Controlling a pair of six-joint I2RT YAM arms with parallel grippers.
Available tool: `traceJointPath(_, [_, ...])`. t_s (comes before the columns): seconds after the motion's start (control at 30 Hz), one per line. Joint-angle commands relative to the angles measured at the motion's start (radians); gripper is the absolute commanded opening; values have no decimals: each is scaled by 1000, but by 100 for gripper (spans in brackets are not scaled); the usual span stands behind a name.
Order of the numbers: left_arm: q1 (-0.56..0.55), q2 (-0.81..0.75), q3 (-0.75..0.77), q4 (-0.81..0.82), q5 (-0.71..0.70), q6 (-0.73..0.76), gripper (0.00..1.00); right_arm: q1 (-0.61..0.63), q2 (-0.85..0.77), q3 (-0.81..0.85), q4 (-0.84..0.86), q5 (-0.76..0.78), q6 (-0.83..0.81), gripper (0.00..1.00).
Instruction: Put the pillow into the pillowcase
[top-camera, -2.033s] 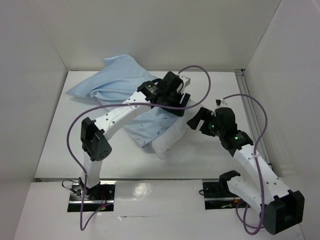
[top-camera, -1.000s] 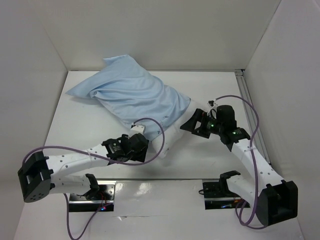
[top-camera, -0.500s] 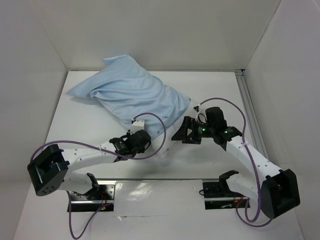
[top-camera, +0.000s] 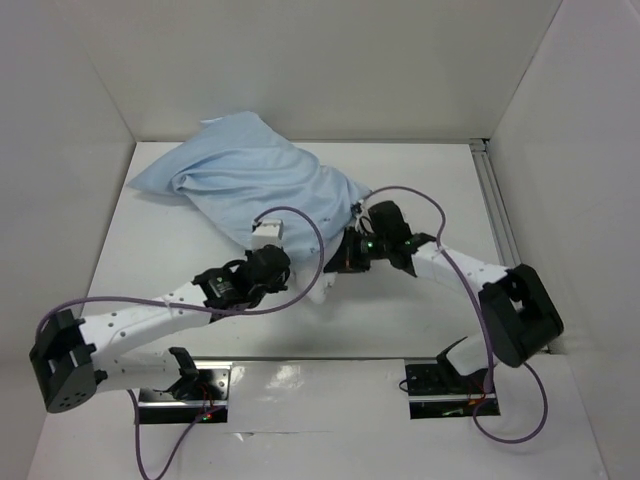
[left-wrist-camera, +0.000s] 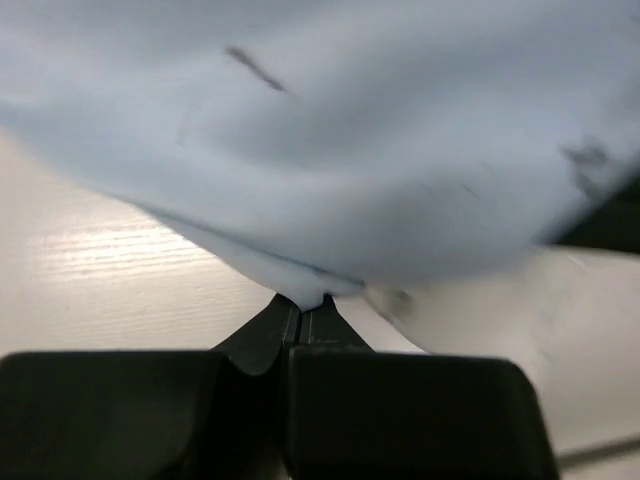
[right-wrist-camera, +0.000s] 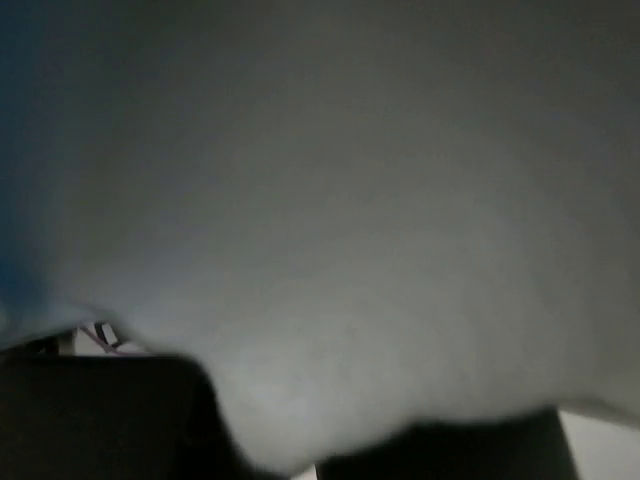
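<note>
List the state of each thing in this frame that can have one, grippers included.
pillowcase: wrinkled, drawn over most of the pillow, its near edge pinched.
pillow: mostly covered, with a white end showing at the near opening.
left gripper: shut on the pillowcase edge.
right gripper: up against the near end of the pillow; whether it is open or shut cannot be told.
</note>
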Motion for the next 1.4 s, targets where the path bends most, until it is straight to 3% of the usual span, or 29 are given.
traceJointPath(0.0, [-13,-108,164,23,134,123,0,-18,59,309,96,45,-73,0])
traceJointPath(0.07, [-13,-108,274,24,243,212,0,-38,59,441,59,55,-107,0])
traceJointPath(0.1, [-13,-85,407,24,281,241,0,-48,59,574,7,70,-118,0])
traceJointPath(0.2, [10,25,684,-15,461,329,0,-38,59,704,-15,79,-115,0])
traceJointPath(0.3, [21,103,814,-24,600,341,0,40,80,642,71,90,-67,0])
traceJointPath(0.33, [33,103,831,-1,640,341,0,57,104,549,121,90,-55,0])
traceJointPath(0.43, [58,81,748,72,763,258,0,67,203,308,327,56,48,0])
traceJointPath(0.53, [67,50,625,149,812,185,0,67,227,186,469,56,106,0])
traceJointPath(0.67, [78,-5,482,188,822,119,0,67,227,102,480,56,115,0])
traceJointPath(0.8, [88,-16,448,140,803,109,3,67,192,69,467,47,115,0])
traceJointPath(0.83, [99,-16,474,88,782,135,12,67,166,69,429,47,91,0])
traceJointPath(0.9, [111,-16,506,32,768,161,44,67,129,69,343,62,54,1])
traceJointPath(0.93, [122,-4,527,2,759,190,78,67,105,69,289,105,9,7])
traceJointPath(0.97, [122,11,579,-30,739,206,87,67,47,69,166,140,-15,29])
traceJointPath(1.03, [141,30,635,-127,684,243,99,57,-24,69,38,261,-73,52])
traceJointPath(1.1, [150,59,705,-171,661,264,97,47,-140,69,-180,385,-87,76])
traceJointPath(1.13, [174,70,722,-185,635,278,82,27,-177,69,-254,511,-96,79])
traceJointPath(1.2, [194,123,770,-185,622,289,58,-17,-292,80,-413,599,-105,79])
traceJointPath(1.23, [194,152,791,-185,622,289,51,-34,-331,80,-446,648,-105,76])
traceJointPath(1.27, [206,189,819,-196,622,313,50,-54,-363,80,-466,662,-115,74])
traceJointPath(1.33, [207,339,946,-228,604,326,67,-122,-420,104,-497,662,-115,64])
traceJointPath(1.37, [207,399,1001,-278,580,344,70,-146,-420,105,-488,630,-125,61])
